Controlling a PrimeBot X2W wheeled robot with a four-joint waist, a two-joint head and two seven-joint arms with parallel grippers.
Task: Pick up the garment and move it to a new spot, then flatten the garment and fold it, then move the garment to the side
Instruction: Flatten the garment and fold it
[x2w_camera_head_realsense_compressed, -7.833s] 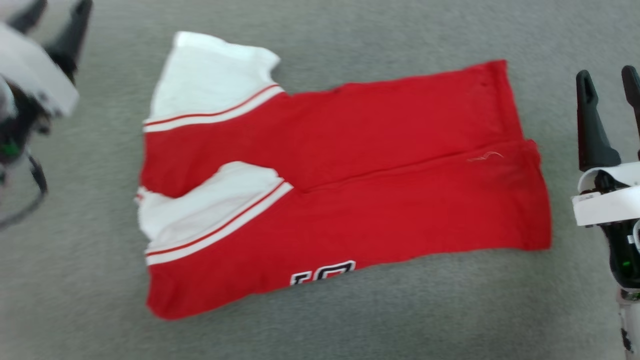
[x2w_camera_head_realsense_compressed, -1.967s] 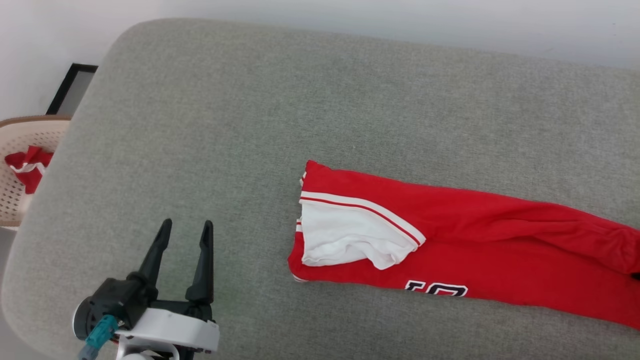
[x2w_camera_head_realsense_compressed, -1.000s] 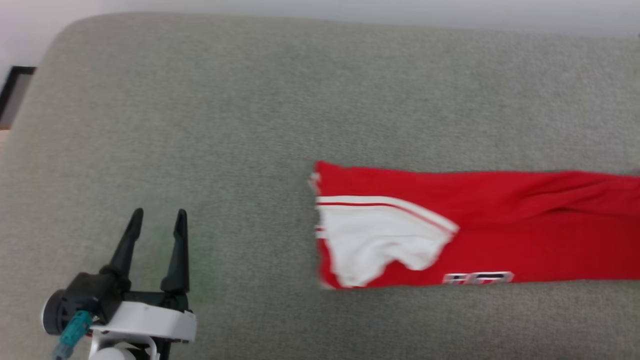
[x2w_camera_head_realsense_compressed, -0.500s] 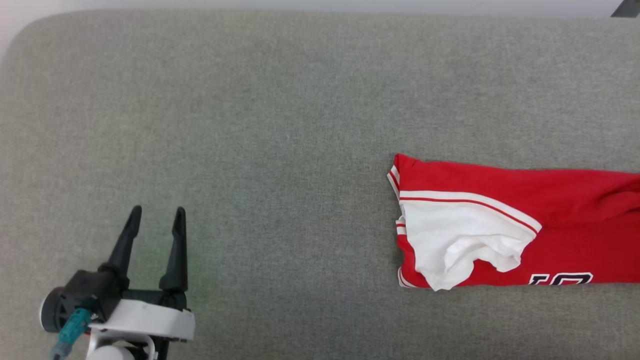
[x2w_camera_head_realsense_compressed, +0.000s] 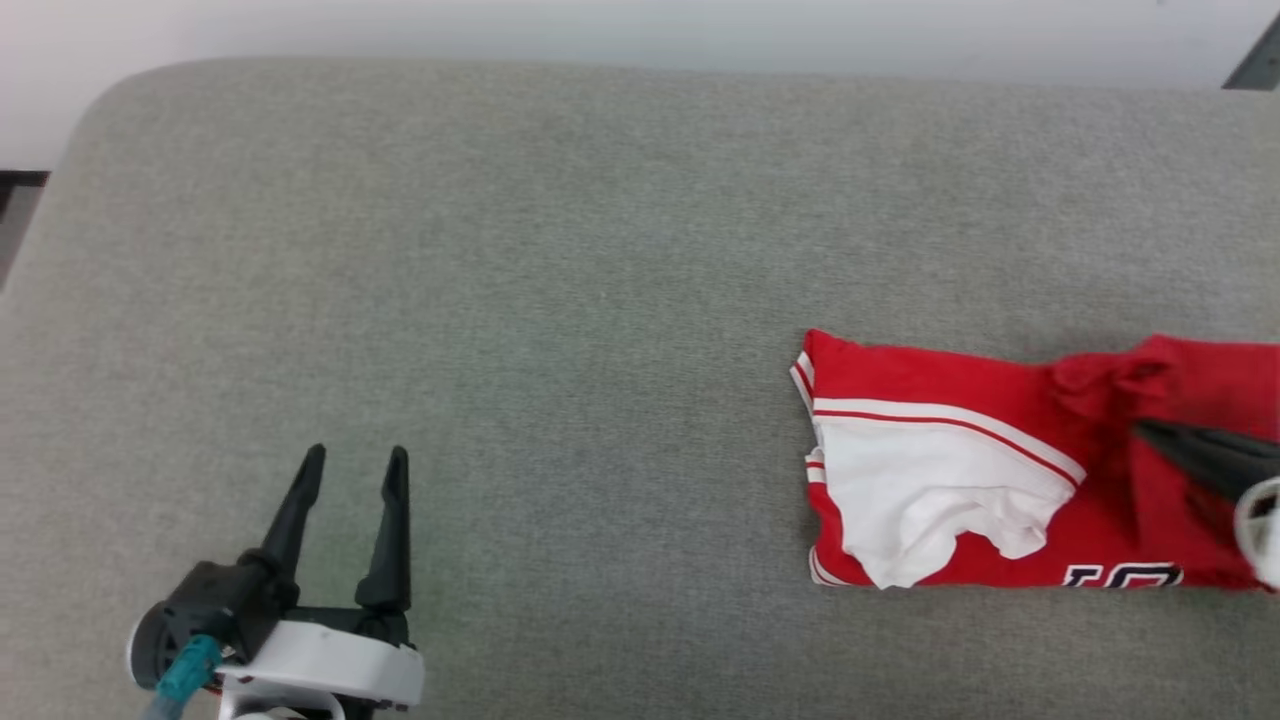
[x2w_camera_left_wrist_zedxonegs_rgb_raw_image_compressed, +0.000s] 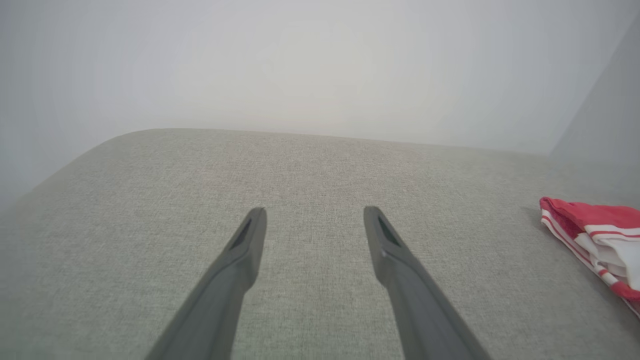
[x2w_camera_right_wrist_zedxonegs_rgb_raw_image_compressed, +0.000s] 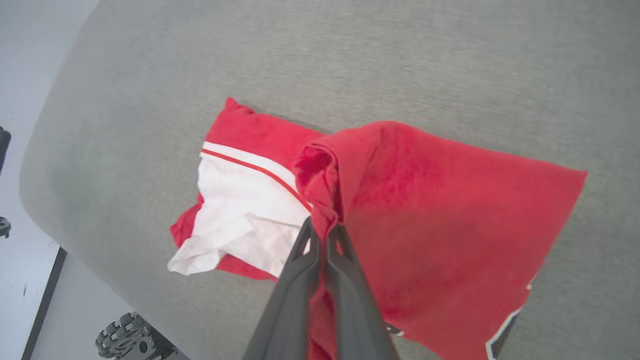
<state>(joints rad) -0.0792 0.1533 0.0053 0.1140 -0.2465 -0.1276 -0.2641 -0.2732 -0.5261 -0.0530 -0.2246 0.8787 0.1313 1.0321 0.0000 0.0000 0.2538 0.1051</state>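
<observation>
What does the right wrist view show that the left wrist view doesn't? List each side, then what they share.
Right wrist view: the right pincer shut on a raised red fold of the garment, a bit of its lettering, a dark wheel. Left wrist view: the left pincer open over bare cushion, the pale wall behind. Both: the cushion and the garment's white-sleeved end.

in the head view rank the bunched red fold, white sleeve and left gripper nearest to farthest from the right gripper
1. bunched red fold, pinched at the right gripper tips
2. white sleeve, just to its left
3. left gripper, far lower left, open
</observation>
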